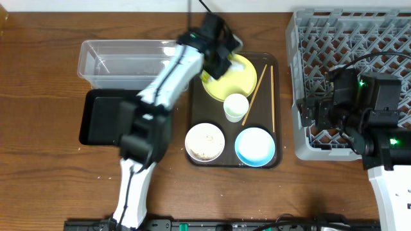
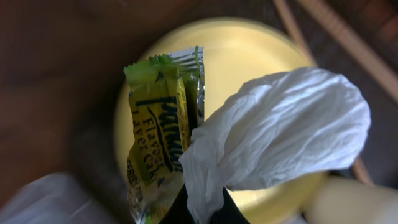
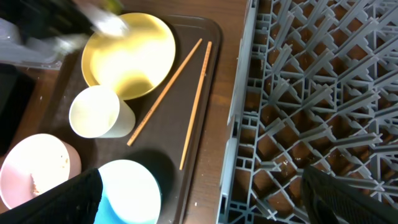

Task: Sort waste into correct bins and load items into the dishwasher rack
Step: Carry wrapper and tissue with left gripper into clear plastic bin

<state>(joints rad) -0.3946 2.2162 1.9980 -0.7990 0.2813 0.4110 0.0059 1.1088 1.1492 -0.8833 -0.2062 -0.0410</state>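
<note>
My left gripper (image 1: pixel 217 64) hovers over the round yellow plate (image 1: pixel 241 80), shut on the white crumpled scrap (image 2: pixel 280 130). The green-and-yellow wrapper (image 2: pixel 155 130) hangs beside the scrap at the jaws (image 2: pixel 202 210) and seems pinched too. My right gripper (image 3: pixel 208 205) is open and empty above the left edge of the grey dishwasher rack (image 1: pixel 347 38). The white cup (image 1: pixel 236 106), the pinkish bowl (image 1: pixel 205 142) with rice-like grains, the light blue bowl (image 1: pixel 255 145) and two chopsticks (image 1: pixel 272 96) lie on the brown serving tray (image 1: pixel 196 106).
The clear tub (image 1: pixel 122 58) stands at the back left, with the black tray (image 1: pixel 103 119) in front of it. My left arm crosses over both. The rack (image 3: pixel 311 93) fills the right side, with a strip of bare wood between it and the serving tray.
</note>
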